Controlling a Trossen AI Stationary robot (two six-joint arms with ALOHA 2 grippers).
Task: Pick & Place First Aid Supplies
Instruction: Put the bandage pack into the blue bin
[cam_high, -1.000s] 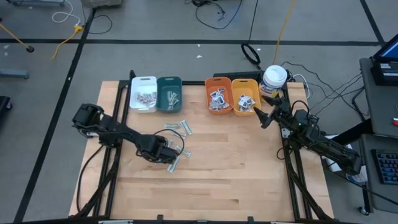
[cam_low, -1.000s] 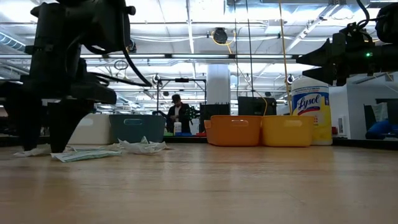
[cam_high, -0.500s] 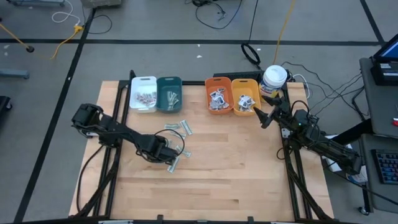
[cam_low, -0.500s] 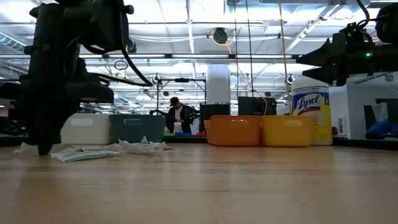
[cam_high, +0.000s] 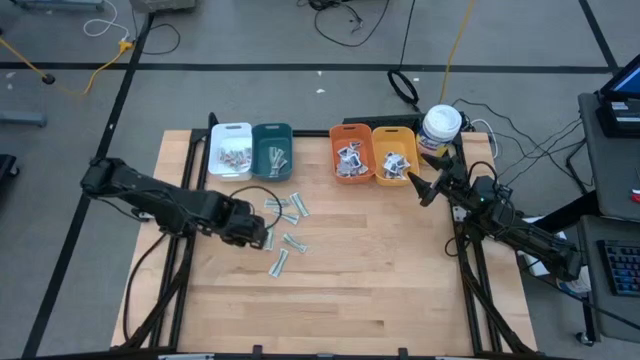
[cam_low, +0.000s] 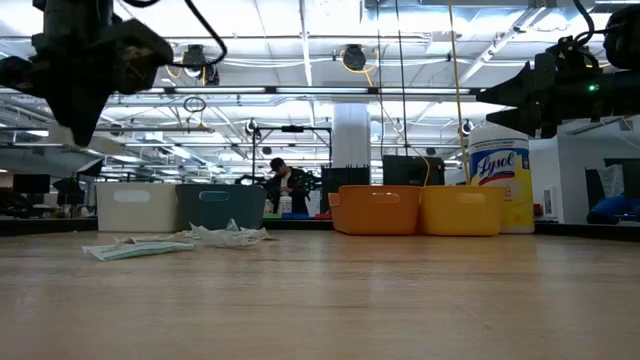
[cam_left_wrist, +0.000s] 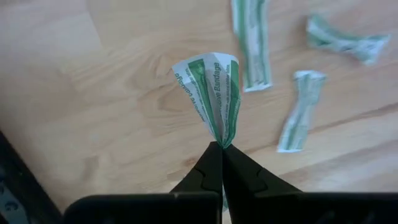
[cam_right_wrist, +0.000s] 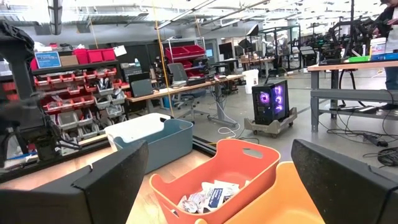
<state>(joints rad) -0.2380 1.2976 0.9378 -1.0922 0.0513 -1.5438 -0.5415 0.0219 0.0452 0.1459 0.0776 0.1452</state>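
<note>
My left gripper (cam_high: 264, 237) hangs above the table's left middle, raised well off the wood in the low view (cam_low: 85, 125), and is shut on a pale-green bandage strip (cam_left_wrist: 211, 93). Other green strips (cam_high: 285, 207) lie flat on the wood beside and beyond it (cam_left_wrist: 252, 43), seen as a low heap in the low view (cam_low: 150, 245). My right gripper (cam_high: 420, 186) waits open in the air near the yellow bin (cam_high: 394, 152), with nothing between its fingers (cam_right_wrist: 106, 180). My left gripper pinches the green strip (cam_left_wrist: 222, 134) near its middle between its two fingertips, pointing down from above. The strip is creased lengthwise at the pinch and fans out past the fingertips. It hangs clear of the table.
Along the far edge stand a white bin (cam_high: 230, 150), a teal bin (cam_high: 271, 150), an orange bin (cam_high: 350, 152) with white packets and the yellow bin. A white canister (cam_high: 441, 125) stands at the far right. Bare wood lies toward the near edge.
My left gripper has shut on a green strip lying on the table and then risen, drifting slightly toward the left edge. The strip has come up off the wood with it. The other strips have stayed put.
</note>
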